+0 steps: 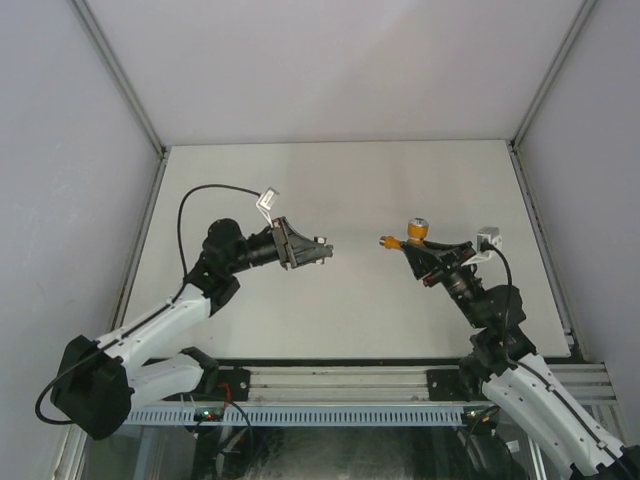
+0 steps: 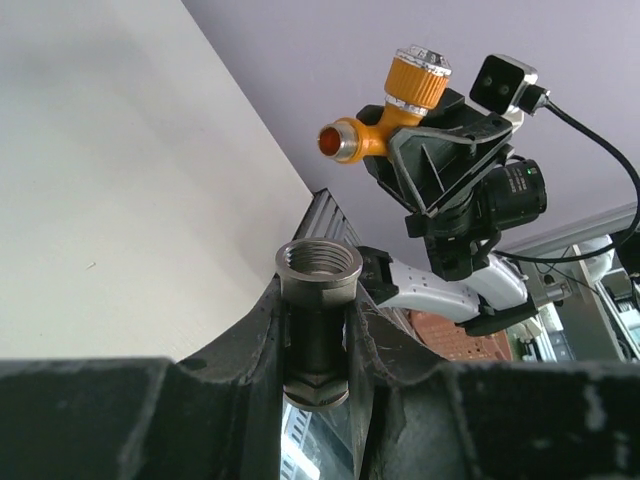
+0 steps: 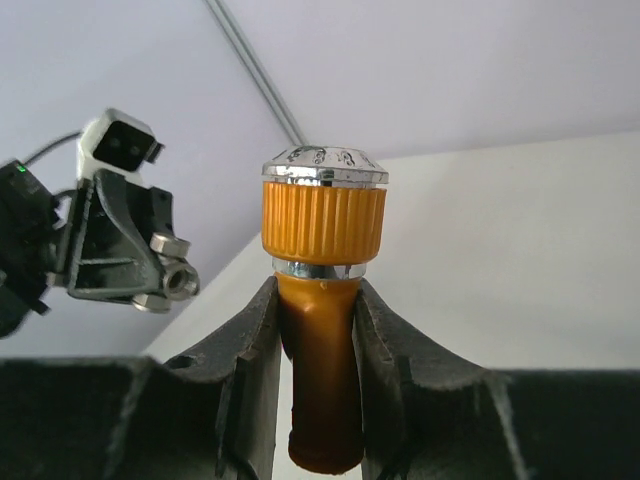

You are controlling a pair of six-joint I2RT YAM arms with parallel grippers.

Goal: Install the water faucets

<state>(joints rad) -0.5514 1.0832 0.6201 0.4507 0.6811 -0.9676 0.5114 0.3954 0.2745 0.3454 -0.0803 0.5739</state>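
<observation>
I have 2 claws in the air, and each is pinching 1 part. My left gripper [image 2: 318,330] is pressed onto the grey fitting [image 2: 318,268]. It is a short metal sleeve with a hexagonal collar at one end and an open mouth cut with fine internal threads. My fingers clamp its barrel from both sides, leaving the mouth free. My right gripper [image 3: 318,330] squeezes the orange tap [image 3: 323,215] around its smooth neck, just under the ribbed orange knob with its shiny chrome cap. Seen from above, both parts hang over the white table [image 1: 350,180], well apart. The tap's chrome-ringed spout points roughly toward the fitting.

I judge both pieces to be stiff and light, the metal sleeve dense for its size. Neither looks fragile, but both look slick. The glossy neck could twist between my pads if I turn it hard (the ribbed knob would grip better, though it probably spins on its own). The sleeve is best held on the barrel or the hexagon flats, never on the threads, which I expect to jam if the 2 parts meet crooked.
</observation>
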